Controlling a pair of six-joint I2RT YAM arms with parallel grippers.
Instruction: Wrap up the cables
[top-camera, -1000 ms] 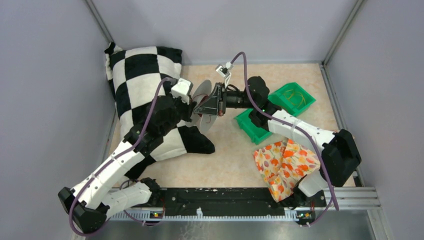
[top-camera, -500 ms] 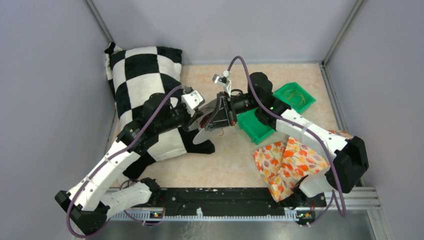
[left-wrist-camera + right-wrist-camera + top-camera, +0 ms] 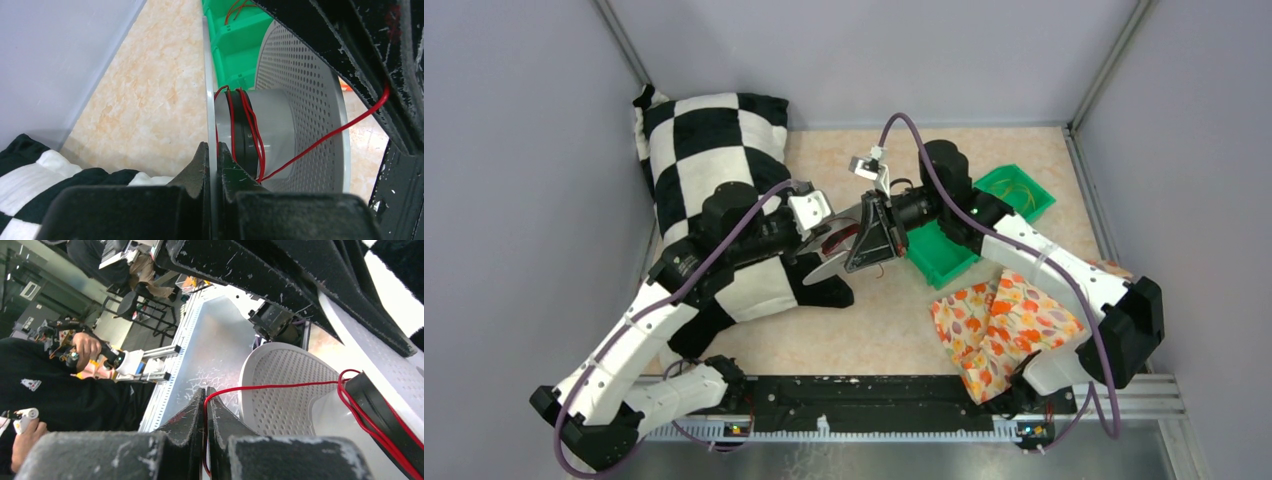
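Observation:
A grey spool (image 3: 300, 75) with perforated flanges hangs between the two arms, well above the floor; from above its flange (image 3: 829, 270) shows beside the pillow. My left gripper (image 3: 212, 150) is shut on the thin rim of one flange. A thin red cable (image 3: 320, 142) is wound a few turns round the spool's core (image 3: 272, 125) and runs off taut to the right arm. My right gripper (image 3: 206, 391) is shut on that red cable (image 3: 270, 387), right next to the spool (image 3: 285, 390). From above, the left gripper (image 3: 819, 243) and right gripper (image 3: 867, 255) nearly touch.
A green bin (image 3: 939, 255) lies just behind the right gripper; it looks empty. A second green bin (image 3: 1014, 192) holds yellowish cables (image 3: 1009, 190). A checkered pillow (image 3: 704, 150) fills the left side, and a floral cloth (image 3: 999, 330) lies near right.
Both grippers and the spool have moved toward the near side and slightly right. The right gripper has swung round the spool with the red cable still in it.

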